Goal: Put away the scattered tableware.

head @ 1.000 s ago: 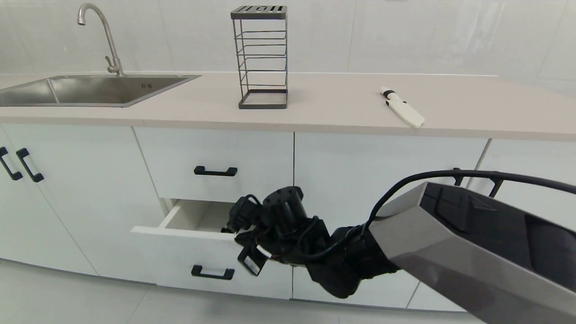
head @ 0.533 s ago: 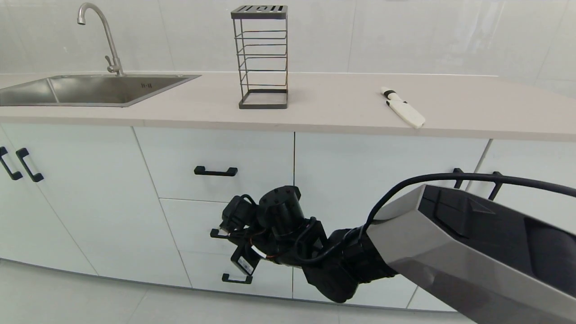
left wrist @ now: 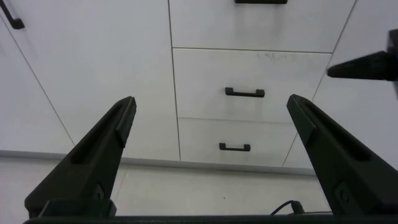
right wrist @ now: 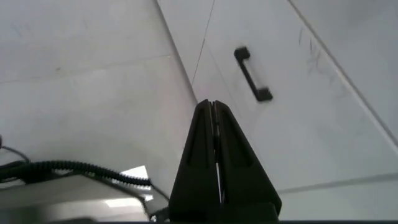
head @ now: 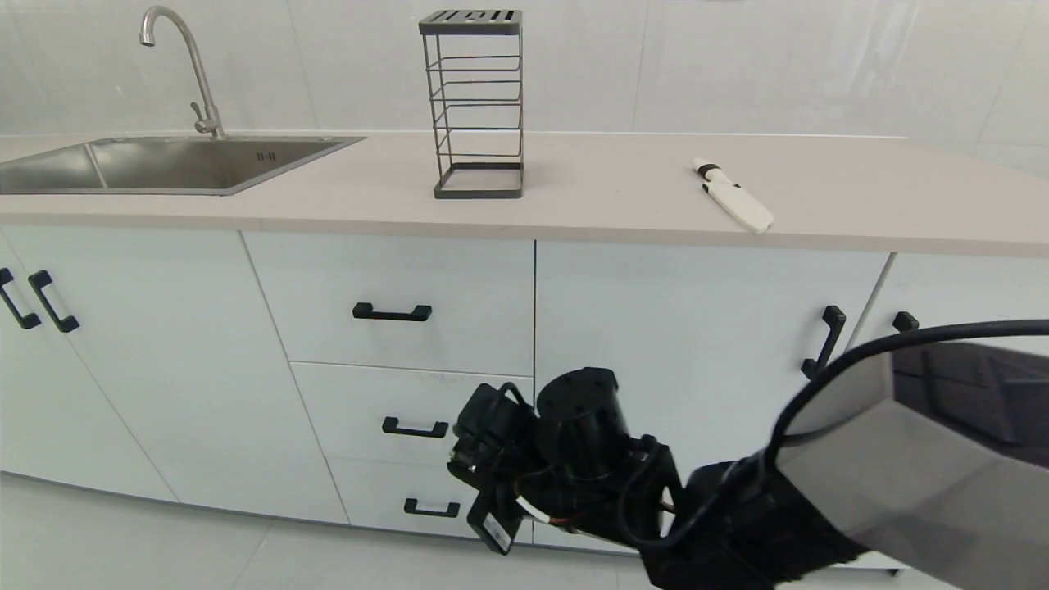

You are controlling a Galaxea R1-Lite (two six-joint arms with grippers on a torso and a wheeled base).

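- The white utensil (head: 732, 195) is the only loose piece of tableware in view. It lies flat on the counter (head: 606, 188), in the right part and close to the front edge. It may be a knife in a sheath, but I cannot tell for sure.
- Its long axis goes diagonally. The end with the dark collar points to the back and a little to the left, and the wider white end points to the front right corner.
- The right gripper (right wrist: 212, 107) has its two fingers pressed together and holds nothing. It is low in front of the drawer stack (head: 410, 385), well under the counter edge.
- From this gripper the utensil lies up and to the right, well apart. I judge that the arm must first rise over the front edge.
- The left gripper (left wrist: 211, 102) has its fingers spread wide and is empty. It is also low and faces the same drawers.
- All three drawers look shut and flush.
- The utensil is on the right arm's side, so the right arm seems the nearer one. To take it, the fingers should open and close across the diagonal axis.
- A wire rack (head: 478, 106) stands upright near the middle of the counter, and a sink (head: 164, 162) is at the left end.
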